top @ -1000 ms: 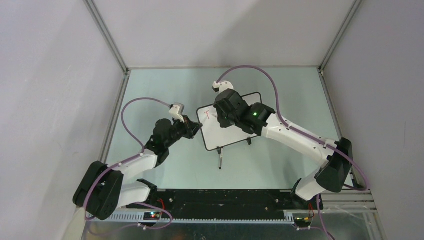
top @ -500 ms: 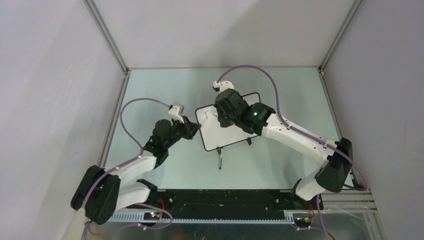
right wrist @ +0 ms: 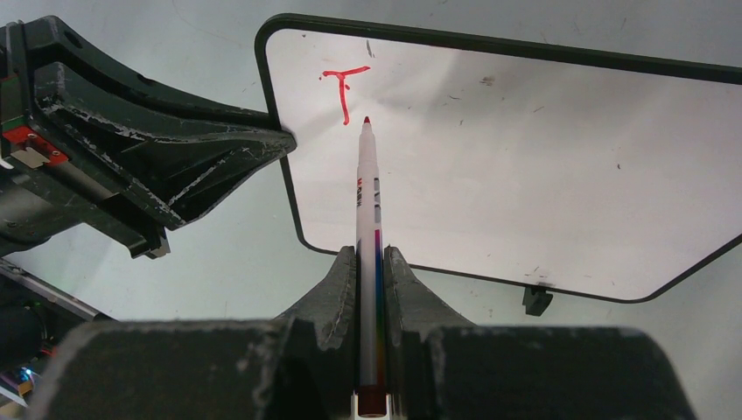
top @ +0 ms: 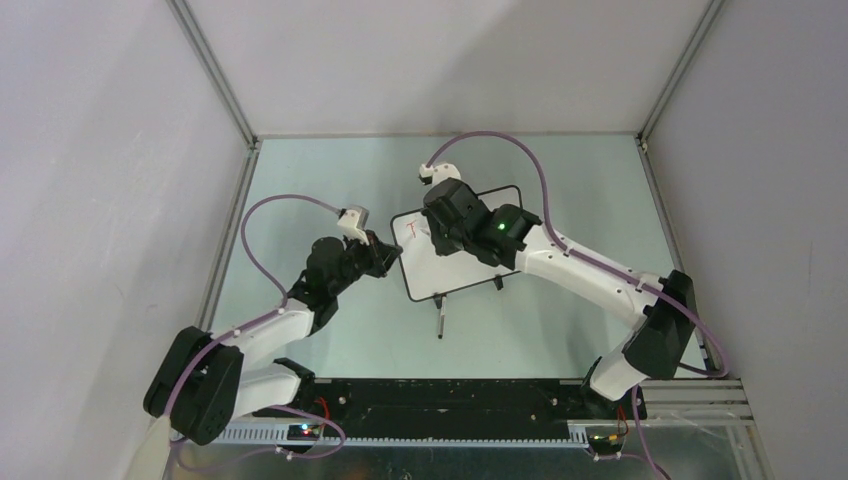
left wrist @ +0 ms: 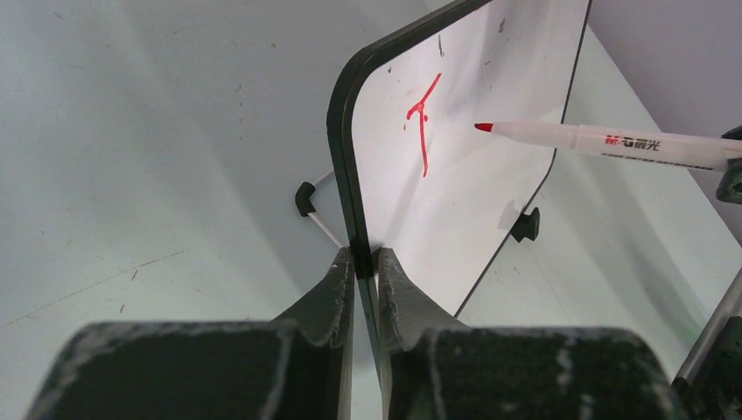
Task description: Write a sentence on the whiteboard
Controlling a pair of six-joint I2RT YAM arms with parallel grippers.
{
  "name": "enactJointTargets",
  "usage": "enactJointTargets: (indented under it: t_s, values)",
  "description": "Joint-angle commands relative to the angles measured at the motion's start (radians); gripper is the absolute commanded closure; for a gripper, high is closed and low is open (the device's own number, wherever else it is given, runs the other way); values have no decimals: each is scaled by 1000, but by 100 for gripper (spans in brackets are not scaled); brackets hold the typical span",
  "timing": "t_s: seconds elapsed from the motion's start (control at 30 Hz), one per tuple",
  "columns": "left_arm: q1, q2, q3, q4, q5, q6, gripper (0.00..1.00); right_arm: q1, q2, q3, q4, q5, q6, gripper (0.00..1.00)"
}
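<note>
The whiteboard [top: 440,272] stands tilted at mid-table, white face in a black frame [left wrist: 343,131]. Of the sentence only a red "T" [right wrist: 344,83] shows, near the board's upper left corner [top: 411,229] [left wrist: 423,122]. My left gripper [left wrist: 365,258] is shut on the board's left edge [top: 393,256]. My right gripper [right wrist: 371,254] is shut on a white marker [right wrist: 367,184] with a red tip. The tip sits just below and right of the "T", close to the board face [left wrist: 490,166]. From above, the right wrist [top: 450,215] covers the board's upper middle.
A thin dark stick-like object [top: 440,322] lies on the table in front of the board. The board's black feet [right wrist: 535,300] [left wrist: 525,225] rest on the pale green table [top: 540,330]. Grey walls and metal posts [top: 215,75] enclose the table.
The right arm has shifted slightly to the left, carrying the marker closer to the "T". The left gripper keeps its hold on the board's edge.
</note>
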Motion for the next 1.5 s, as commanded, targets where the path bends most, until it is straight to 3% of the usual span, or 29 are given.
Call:
enactJointTargets:
  t_s: [0.0, 1.47]
  values:
    - [-3, -2, 27, 0, -36, 40, 90, 5, 17, 53, 17, 14, -11, 100]
    - [-7, -26, 9, 19, -37, 43, 90, -9, 64, 67, 13, 76, -5, 100]
